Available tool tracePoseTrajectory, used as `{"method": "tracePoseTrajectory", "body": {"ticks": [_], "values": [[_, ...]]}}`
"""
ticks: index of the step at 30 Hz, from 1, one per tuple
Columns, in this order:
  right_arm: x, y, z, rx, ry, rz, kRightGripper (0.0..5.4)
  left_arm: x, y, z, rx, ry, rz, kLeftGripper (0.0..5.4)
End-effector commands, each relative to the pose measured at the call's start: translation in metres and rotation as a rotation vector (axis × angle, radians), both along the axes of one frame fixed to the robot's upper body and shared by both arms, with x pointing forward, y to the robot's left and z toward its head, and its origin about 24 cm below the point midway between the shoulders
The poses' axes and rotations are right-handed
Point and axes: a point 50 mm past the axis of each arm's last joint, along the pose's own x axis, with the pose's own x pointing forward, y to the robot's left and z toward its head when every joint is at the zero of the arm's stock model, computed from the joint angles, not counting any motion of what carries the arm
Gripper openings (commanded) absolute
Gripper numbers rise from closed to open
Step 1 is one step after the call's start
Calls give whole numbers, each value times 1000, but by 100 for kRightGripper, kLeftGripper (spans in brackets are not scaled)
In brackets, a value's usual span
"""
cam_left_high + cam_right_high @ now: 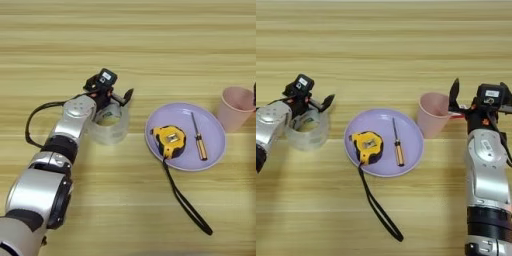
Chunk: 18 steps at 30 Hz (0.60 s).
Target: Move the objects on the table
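A wide roll of clear tape (110,131) stands on the wooden table (125,45) left of centre. My left gripper (109,95) is at the roll's far rim, open, its fingers spread less wide than the roll. The yellow-and-black tape measure (169,141) lies on a purple plate (215,131). Its black strap (185,202) trails off the plate toward the near edge. My right gripper (480,93) is open just right of a pink cup (432,114), holding nothing.
A small screwdriver (198,140) with a yellow handle lies on the plate beside the tape measure. The pink cup stands close to the plate's right rim. My left arm (55,165) reaches in from the near left, and its black cable loops beside it.
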Motion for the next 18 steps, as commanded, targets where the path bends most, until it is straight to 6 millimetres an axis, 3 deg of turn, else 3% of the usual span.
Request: {"method": "tracePoseTrajectory", "body": {"ticks": [1,9,13,18], "values": [[4,2,3,0,-4,-1,540,-35,25,-52,38,245,58,538],[5,3,4,-1,-5,-1,540,-53,30,-56,4,272,71,538],[5,4,3,-2,-4,2,540,-52,11,-51,-27,264,42,538],[4,5,4,0,-7,-1,540,-52,8,-46,-39,261,36,538]]}}
